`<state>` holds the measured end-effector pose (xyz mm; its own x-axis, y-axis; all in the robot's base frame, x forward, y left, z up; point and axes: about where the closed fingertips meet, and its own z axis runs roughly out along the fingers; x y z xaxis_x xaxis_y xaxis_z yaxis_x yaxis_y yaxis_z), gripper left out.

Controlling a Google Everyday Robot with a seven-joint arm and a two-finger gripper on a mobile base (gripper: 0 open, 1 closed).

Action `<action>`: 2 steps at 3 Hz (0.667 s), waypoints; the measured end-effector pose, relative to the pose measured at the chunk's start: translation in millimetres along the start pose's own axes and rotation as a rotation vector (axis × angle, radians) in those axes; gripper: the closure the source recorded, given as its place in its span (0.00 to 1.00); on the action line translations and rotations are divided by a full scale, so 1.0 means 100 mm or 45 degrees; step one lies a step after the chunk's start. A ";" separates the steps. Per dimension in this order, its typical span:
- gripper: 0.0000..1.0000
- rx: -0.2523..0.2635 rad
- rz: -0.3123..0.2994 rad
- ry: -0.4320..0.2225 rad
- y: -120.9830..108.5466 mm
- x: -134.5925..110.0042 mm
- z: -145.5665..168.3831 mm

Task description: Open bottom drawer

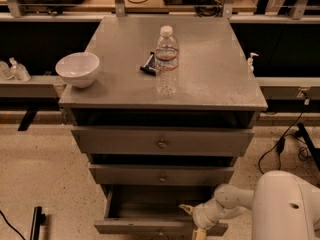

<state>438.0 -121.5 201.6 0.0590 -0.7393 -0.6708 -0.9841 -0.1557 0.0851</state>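
Lowest in the grey metal cabinet, under two wider fronts: the bottom drawer [145, 206], pulled out toward the camera and showing a plain grey interior. Astride the right end of its front panel, the gripper [192, 221], jaws apart, one pale tip inside the drawer and the other outside the front, the panel's top edge between them; impossible to tell whether pressing on the metal. Behind the gripper, a white arm [227, 200], running right to the robot's rounded white body [287, 206] in the lower right corner. Above, the middle drawer [200, 176] and the top drawer [210, 142], each with one small round knob, contents hidden behind the fronts. On the surface [215, 79]: a white bowl [77, 69] near the left edge, upright, plain white inside; a clear plastic bottle [166, 59] with a white cap, standing upright near the middle; just beside the bottle, on its left, a small dark object [147, 64], too small to identify. Under everything, a speckled floor [35, 169].
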 end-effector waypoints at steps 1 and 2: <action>0.00 0.000 0.000 0.000 0.00 0.00 0.00; 0.00 -0.005 0.010 0.077 -0.01 -0.04 0.00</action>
<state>438.9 -118.4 203.8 0.0615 -0.7787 -0.6244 -0.9839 -0.1525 0.0934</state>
